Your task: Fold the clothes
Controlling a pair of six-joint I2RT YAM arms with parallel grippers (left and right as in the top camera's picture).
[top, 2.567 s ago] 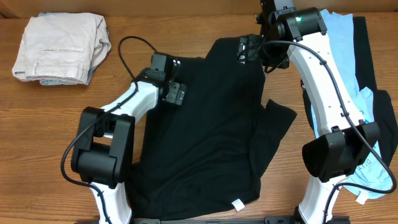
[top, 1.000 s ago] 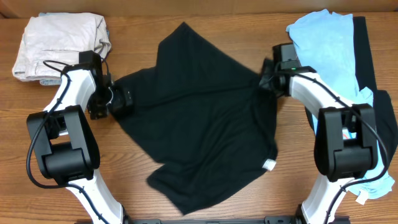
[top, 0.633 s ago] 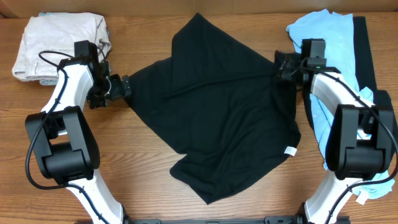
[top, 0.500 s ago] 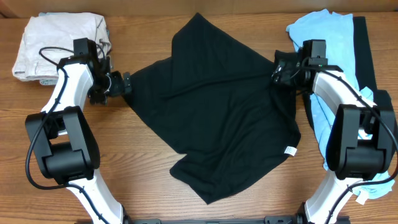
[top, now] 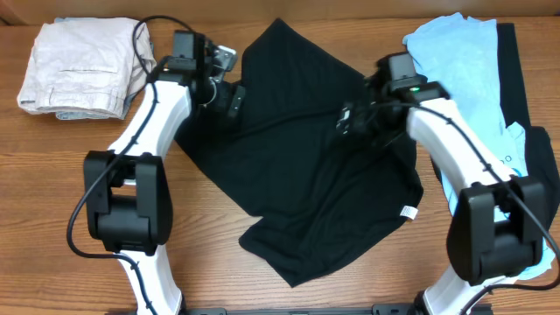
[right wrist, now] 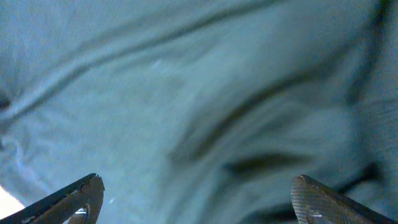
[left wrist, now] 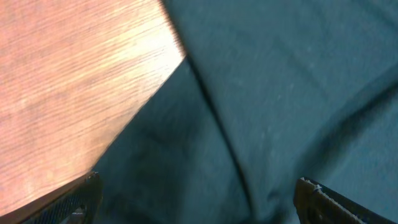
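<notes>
Currently the black T-shirt [top: 297, 175] lies spread and rumpled across the middle of the table [top: 52, 201], its white tag [top: 407, 212] at lower right. The left gripper [top: 232, 98] hangs over its upper-left part and the right gripper [top: 348, 118] over its upper-right part. Both have their jaws wide apart, holding nothing. Light blue T-shirts [top: 459, 61] lie at the far right.

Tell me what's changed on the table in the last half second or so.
Both grippers moved off the outer corners of the black T-shirt and swung inward over it, the left gripper and right gripper now open, holding nothing. The shirt itself, the beige trousers and the light blue shirts stayed put.
</notes>
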